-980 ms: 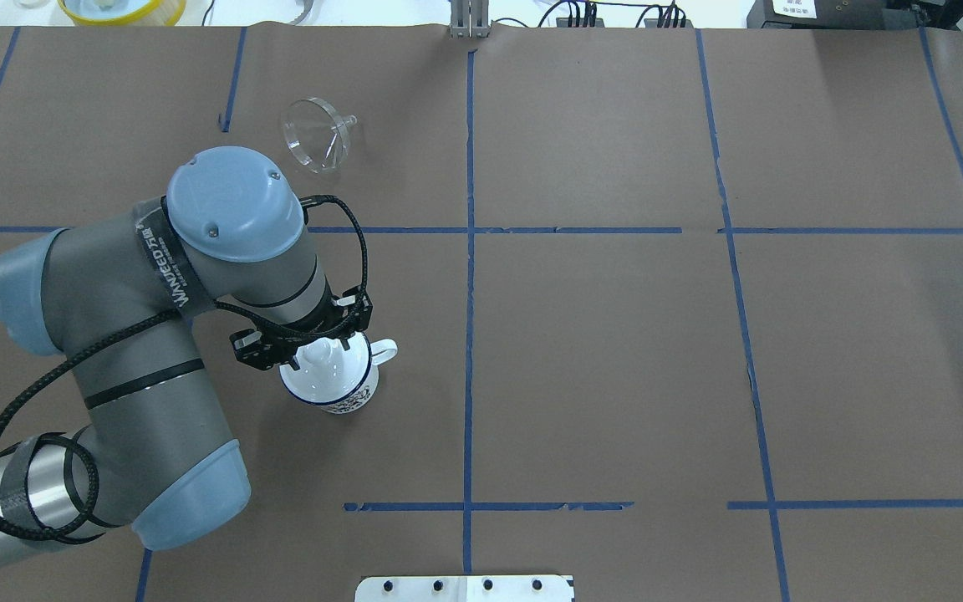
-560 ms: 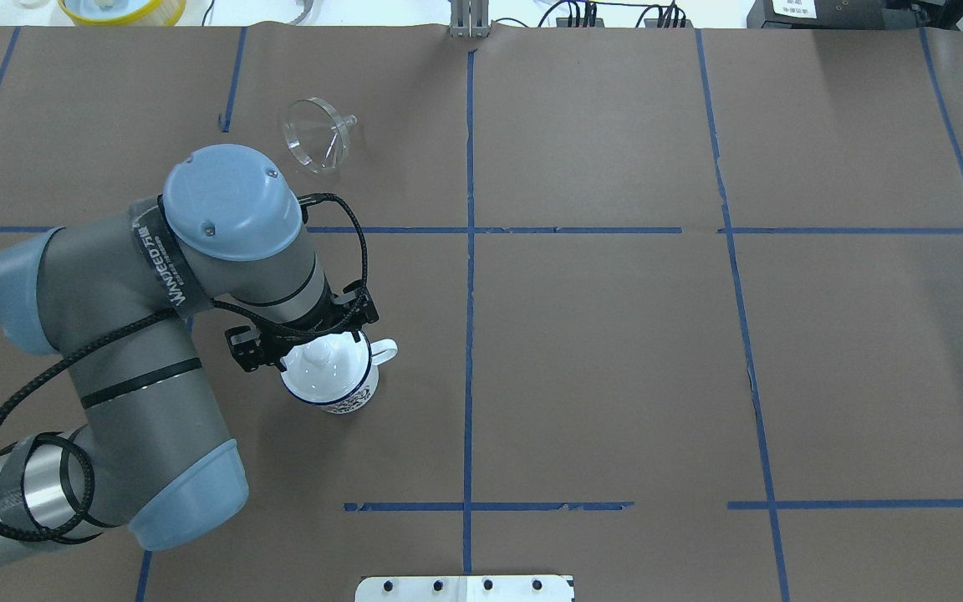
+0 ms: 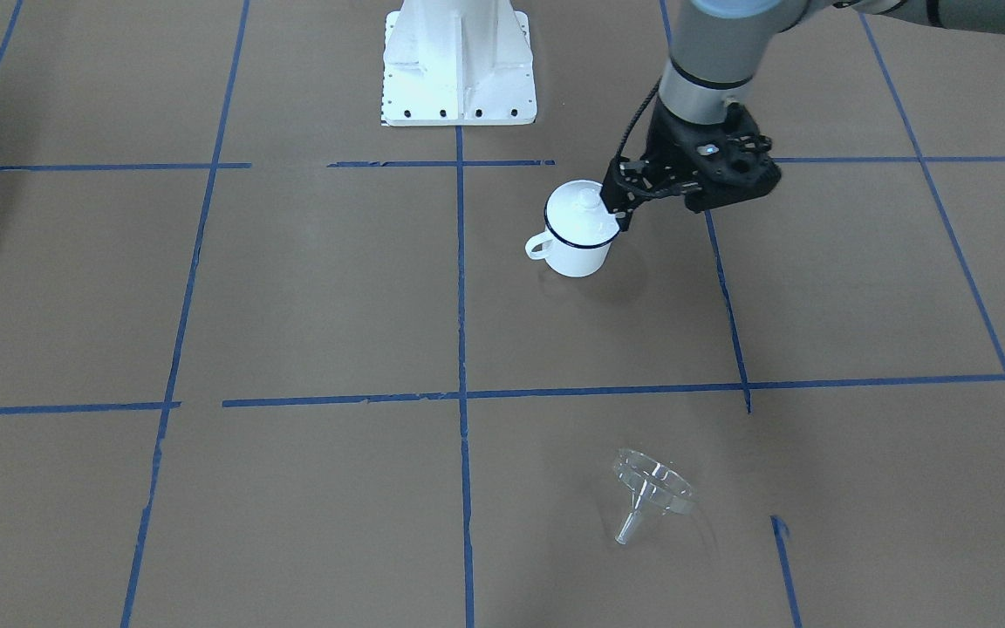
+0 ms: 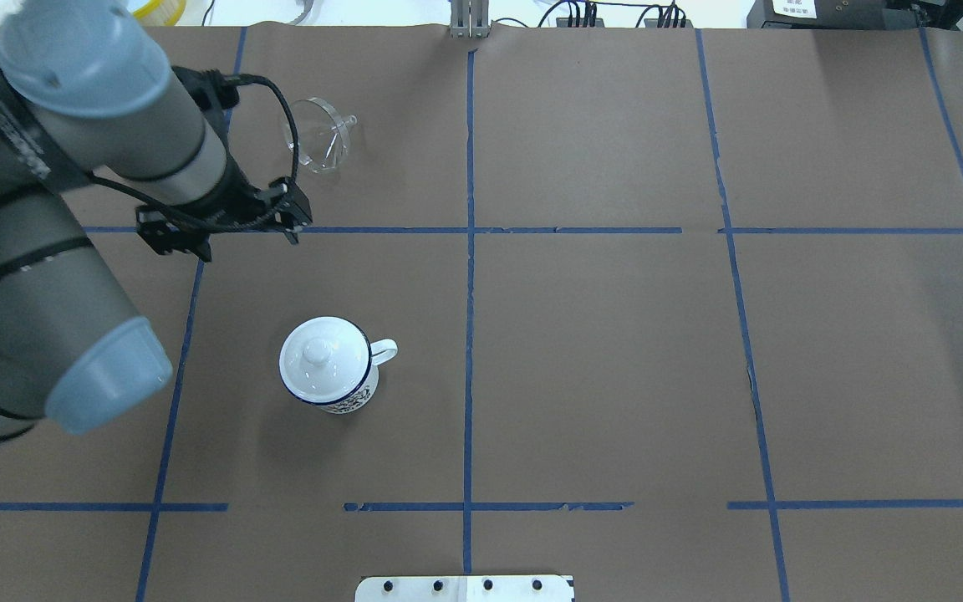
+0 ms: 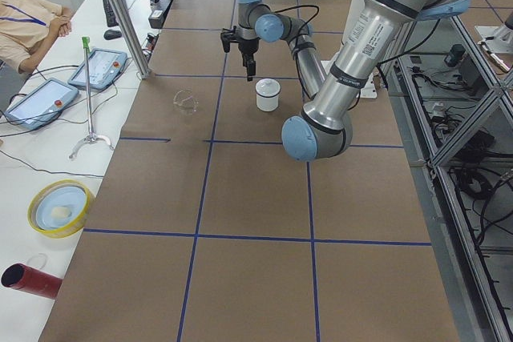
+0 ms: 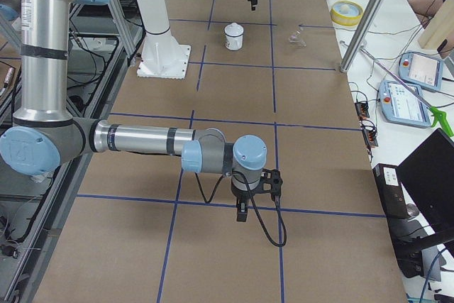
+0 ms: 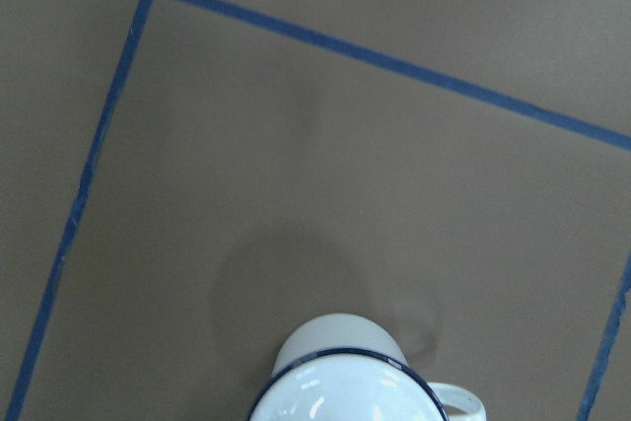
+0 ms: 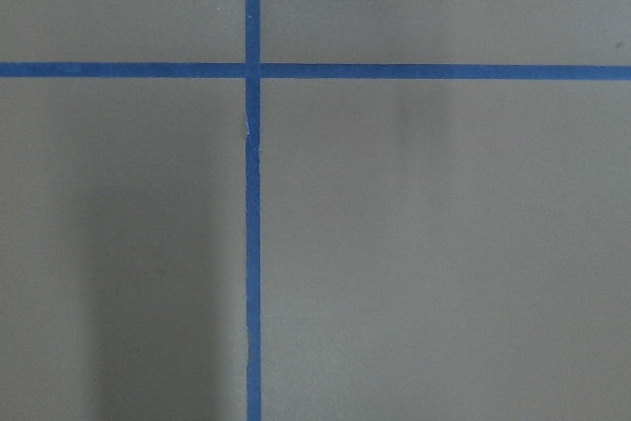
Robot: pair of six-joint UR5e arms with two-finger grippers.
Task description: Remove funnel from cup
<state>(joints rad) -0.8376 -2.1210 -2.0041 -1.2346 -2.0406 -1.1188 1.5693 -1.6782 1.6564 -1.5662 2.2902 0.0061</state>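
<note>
The left pincer (image 3: 624,218) hangs raised, pointing down; the right pincer (image 6: 241,216) points down well above the desk, arm outstretched.

A robotics lab set up for recording manipulation. The desk (image 4: 615,334) is covered in brown paper marked into a grid with blue tape lines (image 4: 469,276). Two industrial arms work over it, the left arm (image 4: 72,167) and the right arm (image 6: 142,140), and a white bolted pedestal (image 3: 459,61) stands at twelve o'clock in the front-facing view. Aluminium frame posts (image 5: 120,14) rise at the desk's edge. On the white side bench lie two teach pendants (image 5: 100,68) with trailing cables, and a seated operator (image 5: 28,22) is at ten o'clock in the left side view. Plugs and wiring (image 4: 615,15) line the overhead view's twelve o'clock edge.
</note>
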